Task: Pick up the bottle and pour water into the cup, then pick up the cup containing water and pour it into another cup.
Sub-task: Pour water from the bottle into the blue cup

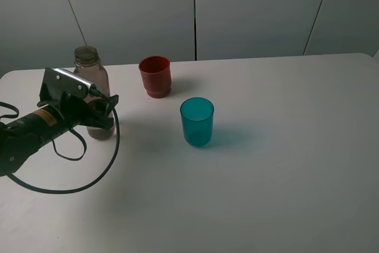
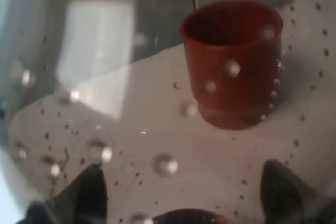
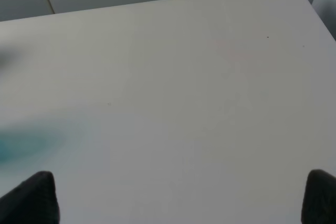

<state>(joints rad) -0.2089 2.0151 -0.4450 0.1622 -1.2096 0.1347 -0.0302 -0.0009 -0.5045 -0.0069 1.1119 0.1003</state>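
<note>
The brownish clear bottle [image 1: 90,69] stands capless at the back left of the table. My left gripper [image 1: 102,112] is closed around its lower body. In the left wrist view the droplet-covered bottle wall [image 2: 105,135] fills the picture between the two fingers, and the gripper [image 2: 184,195] looks through it at the red-brown cup [image 2: 233,61]. The red-brown cup [image 1: 155,76] stands upright to the right of the bottle. The teal-blue cup [image 1: 196,121] stands upright nearer the front, at the middle. My right gripper [image 3: 178,198] is open and empty over bare table, and does not show in the high view.
A black cable [image 1: 89,182] loops from the left arm onto the table [image 1: 284,164] in front of the bottle. A blurred teal patch [image 3: 23,142] shows at one edge of the right wrist view. A grey panelled wall [image 1: 254,10] stands behind the table's far edge.
</note>
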